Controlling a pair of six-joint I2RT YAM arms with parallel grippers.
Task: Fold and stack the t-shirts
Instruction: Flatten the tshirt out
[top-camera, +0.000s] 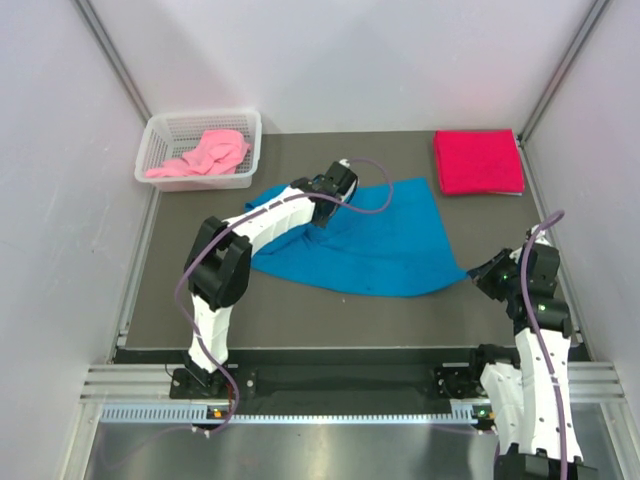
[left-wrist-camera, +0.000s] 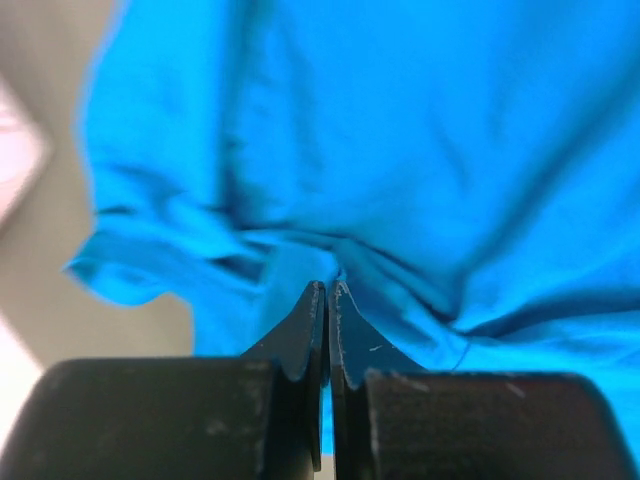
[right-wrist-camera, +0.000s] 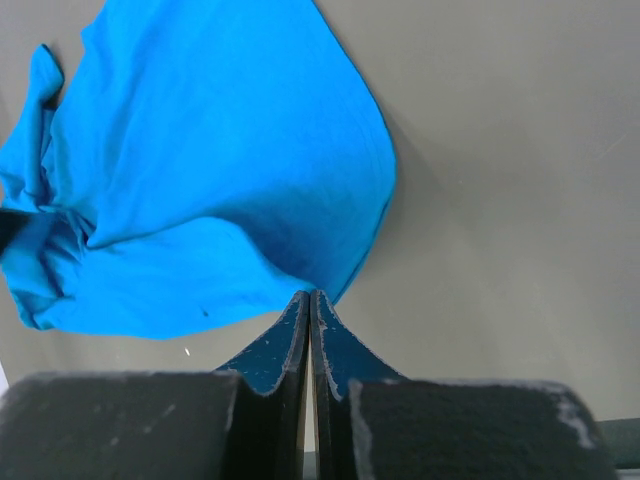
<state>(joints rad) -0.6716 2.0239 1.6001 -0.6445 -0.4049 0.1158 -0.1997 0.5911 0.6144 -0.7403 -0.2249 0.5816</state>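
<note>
Blue shirt: spread crumpled over the middle of the bench, unfolded, one corner drawn out to a point toward the right edge. In the left wrist view the cloth fills most of the frame, with creases gathering at the fingertips. In the right wrist view it fans away from the fingertips across bare bench.

Red shirt: folded into a flat square, far right corner of the bench, well apart from the blue shirt.

Pink shirt: bunched, unfolded, inside the basket, which sits at the far left corner.

Left gripper: over the blue shirt's far left part, jaws pressed together on a pinch of blue cloth.

Right gripper: near the right edge, jaws together, clamping the blue shirt's drawn-out corner at the tips.
</note>
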